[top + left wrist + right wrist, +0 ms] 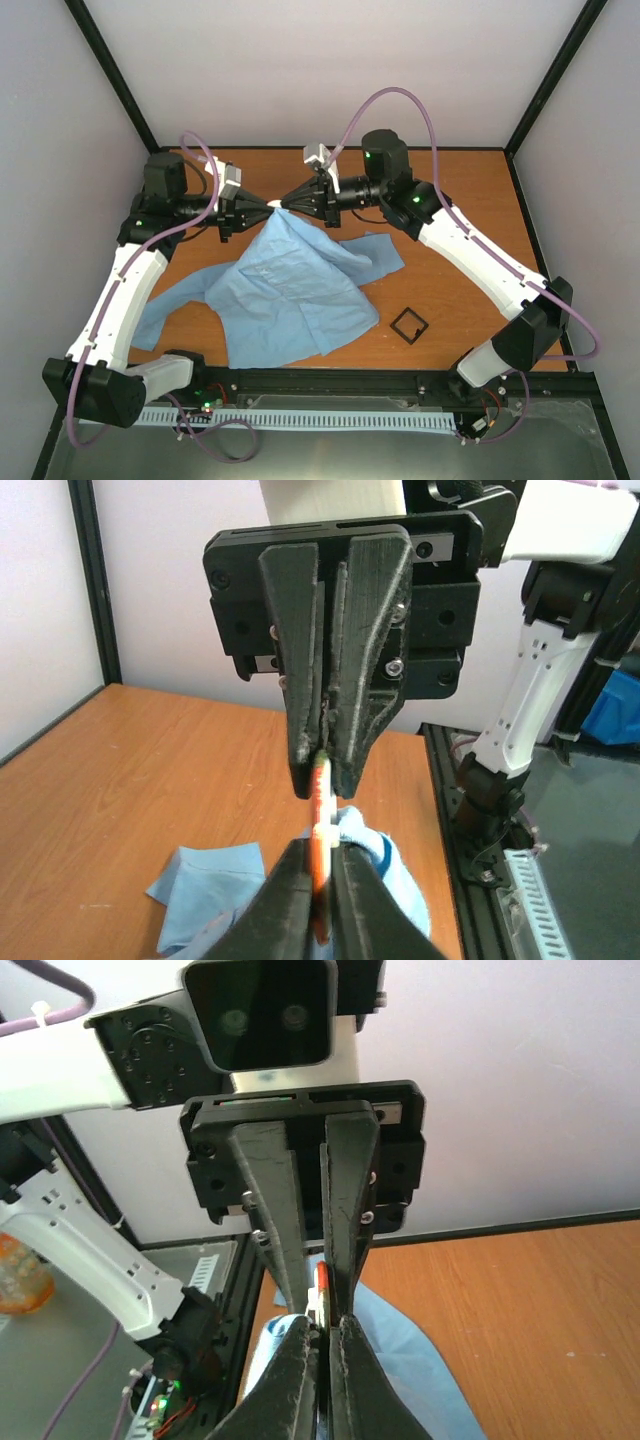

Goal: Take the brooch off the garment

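The light blue garment (pixel 290 285) lies on the wooden table, one part pulled up into a peak where both grippers meet. The brooch (pixel 276 204) is a tiny whitish disc at that peak. In the left wrist view it (pixel 320 810) is edge-on and brownish-orange, with blue cloth (pixel 370 845) bunched against it. My left gripper (pixel 268 207) (pixel 320 852) is starting to open at the lower part of the disc. My right gripper (pixel 288 203) (pixel 322 1328) is shut on the other edge of the brooch (pixel 321 1282), tip to tip with the left one. The garment (pixel 410 1360) hangs below.
A small black hollow square frame (pixel 408 325) lies on the table to the right of the garment. The black rail (pixel 330 380) runs along the near edge. White walls and black cage posts (pixel 115 75) enclose the table.
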### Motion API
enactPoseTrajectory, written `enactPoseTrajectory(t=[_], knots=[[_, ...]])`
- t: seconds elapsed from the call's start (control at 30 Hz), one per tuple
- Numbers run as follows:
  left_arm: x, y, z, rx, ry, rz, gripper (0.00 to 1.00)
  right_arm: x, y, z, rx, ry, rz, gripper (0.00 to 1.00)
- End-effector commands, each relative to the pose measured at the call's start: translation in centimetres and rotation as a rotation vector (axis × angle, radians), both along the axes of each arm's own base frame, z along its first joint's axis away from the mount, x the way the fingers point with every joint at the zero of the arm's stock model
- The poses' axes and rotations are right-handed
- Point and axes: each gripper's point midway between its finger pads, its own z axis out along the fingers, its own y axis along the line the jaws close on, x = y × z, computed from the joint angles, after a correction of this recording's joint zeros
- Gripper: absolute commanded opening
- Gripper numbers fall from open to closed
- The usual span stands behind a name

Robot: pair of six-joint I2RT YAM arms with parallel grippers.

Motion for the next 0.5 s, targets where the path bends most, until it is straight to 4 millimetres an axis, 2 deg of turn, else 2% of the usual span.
enactPoseTrajectory(t=[0.0,0.03,0.13,0.2,0.27,0.33,0.47], knots=[[-0.9,-0.2,2.0,0.000,-0.072,-0.033,0.25,1.2,-0.5,0.7,0.033,-0.032,-0.102,0.03],[-0.8,-0.2,1.8,0.006,-0.065,-0.033,0.33,1.4,-0.8,1.0,0.066,-0.036,-0.123,0.03],[-1.0,-0.2,1.6,0.018,-0.038,-0.039,0.47,1.5,-1.8,1.8,0.174,-0.031,-0.159,0.02],[-1.3,-0.1,1.4,0.023,-0.027,-0.045,0.51,1.1,-2.5,2.3,0.237,-0.030,-0.162,0.03],[-1.5,-0.1,1.4,0.024,-0.025,-0.048,0.51,0.5,-3.1,2.8,0.293,-0.031,-0.162,0.03],[-1.5,-0.1,1.5,0.022,-0.027,-0.045,0.47,0.1,-3.5,2.9,0.338,-0.012,-0.151,0.03],[-1.2,-0.1,1.5,0.017,-0.031,-0.024,0.40,-0.1,-3.2,2.7,0.359,0.033,-0.113,0.03]])
